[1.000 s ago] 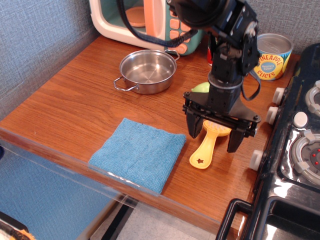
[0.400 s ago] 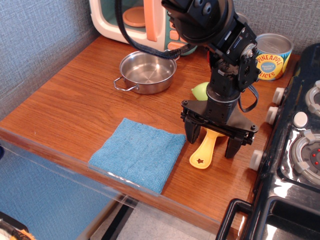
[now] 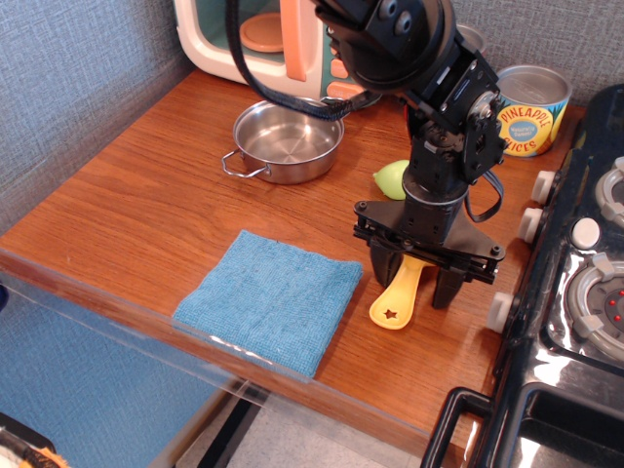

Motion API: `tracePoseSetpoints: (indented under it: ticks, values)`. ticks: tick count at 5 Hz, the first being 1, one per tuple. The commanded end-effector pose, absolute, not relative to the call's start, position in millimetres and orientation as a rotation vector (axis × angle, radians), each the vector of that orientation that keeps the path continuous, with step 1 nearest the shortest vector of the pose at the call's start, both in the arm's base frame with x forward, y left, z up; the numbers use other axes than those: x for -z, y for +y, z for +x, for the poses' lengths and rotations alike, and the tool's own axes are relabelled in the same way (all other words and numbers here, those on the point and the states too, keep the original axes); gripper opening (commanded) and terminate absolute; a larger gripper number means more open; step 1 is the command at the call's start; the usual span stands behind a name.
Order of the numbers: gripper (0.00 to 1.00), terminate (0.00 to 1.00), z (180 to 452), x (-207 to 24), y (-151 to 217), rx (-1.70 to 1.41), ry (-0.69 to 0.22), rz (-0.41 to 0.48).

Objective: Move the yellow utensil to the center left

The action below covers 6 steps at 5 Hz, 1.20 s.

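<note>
Yellow utensil (image 3: 400,294): lies between the claw's fingers, handle poking out toward the table's front edge.
Claw (image 3: 416,281): spread, straddling it.

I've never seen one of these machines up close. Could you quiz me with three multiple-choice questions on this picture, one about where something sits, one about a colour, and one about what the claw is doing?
1. Where is the blue cloth relative to the yellow utensil?
A. To its left in the picture, near the table's front edge
B. Behind it, against the wall
C. Inside the steel pot

2. What colour is the fruit peeking out behind the arm?
A. Red
B. Green
C. Purple

3. What is the gripper doing?
A. Raised high above the can
B. Shut on the cloth
C. Low over the utensil, fingers apart on either side of its handle

Answers:
1 A, the cloth lies left of the utensil, by the front edge.
2 B, the fruit is pale green.
3 C, both fingers straddle the yellow handle with gaps showing, and the star-holed end sticks out in front.
</note>
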State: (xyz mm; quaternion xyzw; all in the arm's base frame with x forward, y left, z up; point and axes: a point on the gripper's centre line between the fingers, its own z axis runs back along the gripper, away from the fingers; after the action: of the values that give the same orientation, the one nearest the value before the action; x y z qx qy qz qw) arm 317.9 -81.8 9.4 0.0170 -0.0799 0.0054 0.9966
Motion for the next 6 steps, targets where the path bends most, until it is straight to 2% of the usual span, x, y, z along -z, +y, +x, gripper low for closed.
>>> tracePoseSetpoints:
  ticks: [1, 2, 3, 4, 5, 6]
  values:
    - [0.00, 0.00, 320, -17, -81, -0.010, -0.181, 0.042]
    - [0.00, 0.00, 325, -32, -87, 0.018, -0.205, 0.007]
    - [0.00, 0.00, 331, -68, -84, 0.046, -0.271, -0.045]
    - [0.00, 0.00, 329, -99, -56, -0.004, -0.341, -0.074]
    - [0.00, 0.00, 316, -112, -6, -0.077, -0.329, -0.056]
    - [0.00, 0.00, 308, -111, 44, -0.053, -0.265, -0.065]
